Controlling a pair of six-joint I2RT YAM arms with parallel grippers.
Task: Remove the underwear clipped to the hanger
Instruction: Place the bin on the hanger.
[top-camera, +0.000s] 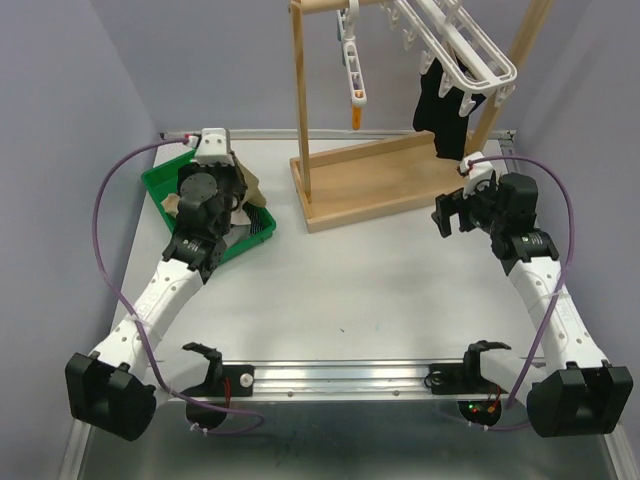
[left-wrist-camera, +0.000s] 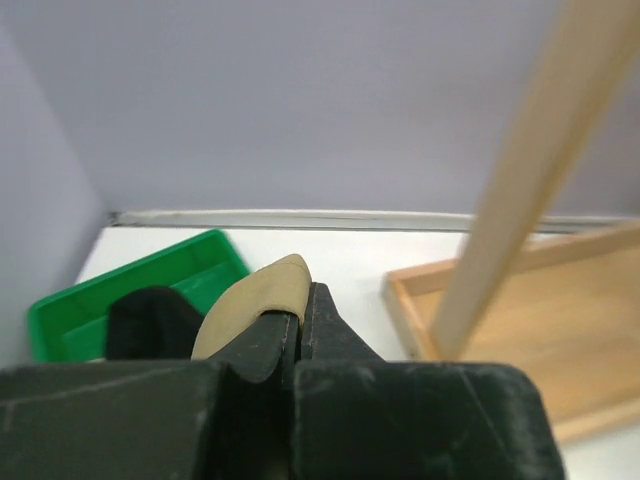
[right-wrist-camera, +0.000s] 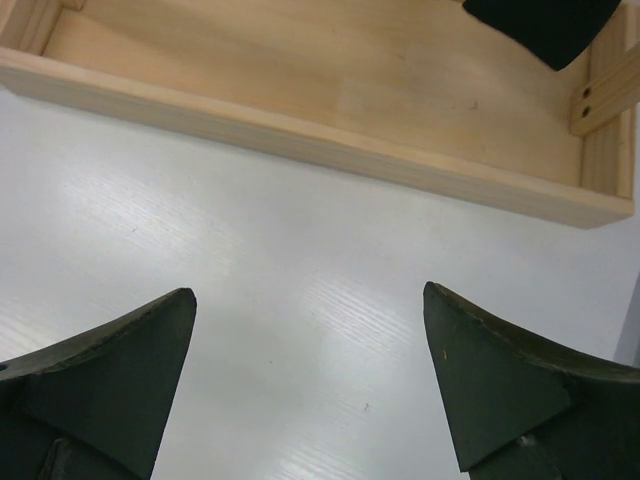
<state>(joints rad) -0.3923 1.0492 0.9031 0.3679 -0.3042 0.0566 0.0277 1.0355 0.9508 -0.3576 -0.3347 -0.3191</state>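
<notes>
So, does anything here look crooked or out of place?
The white plastic clip hanger on the wooden stand looks lopsided: it slopes down toward the right, and black cloth underwear dangles only from its lower end. Nothing looks spilled or broken.

You've got white worktop (top-camera: 380, 290): green bin (top-camera: 158, 185) far left, wooden rack base (top-camera: 360, 195) far centre-right, well apart.

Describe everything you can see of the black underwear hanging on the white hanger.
The black underwear is soft, dark cloth hanging limp, clipped to the white hanger at the right end of the wooden rack, above its base. Nothing else touches it; the open right claw sits lower, apart.
</notes>
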